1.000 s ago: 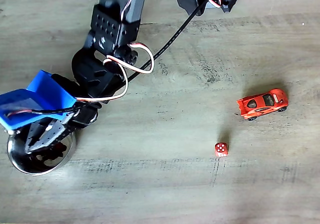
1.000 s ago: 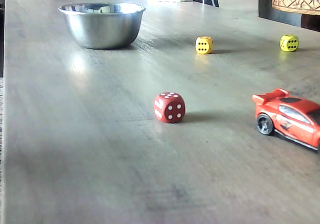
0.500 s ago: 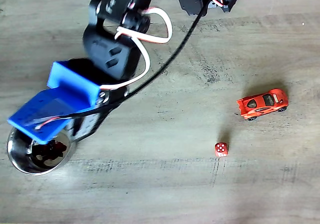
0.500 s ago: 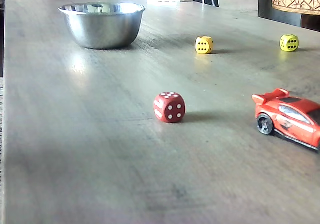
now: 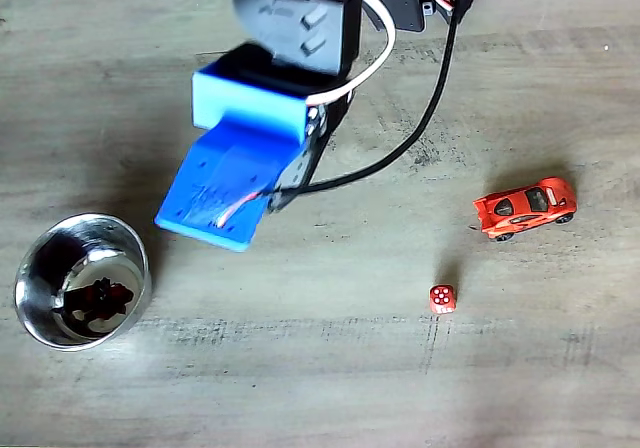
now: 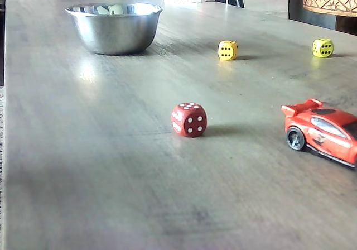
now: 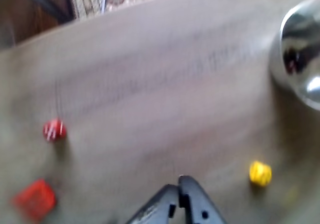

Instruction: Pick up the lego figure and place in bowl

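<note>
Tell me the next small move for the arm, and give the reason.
Probably just keep pulling the arm back toward its base and stop. The lego figure already lies inside the bowl, and the gripper is clear of the bowl with its jaws closed on nothing. The red die and the toy car sit far off and need no touching.

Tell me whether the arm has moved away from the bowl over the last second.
Yes. In a fixed view the arm's blue part has swung up and right, off the bowl, toward the toy car. The figure lies inside.
</note>
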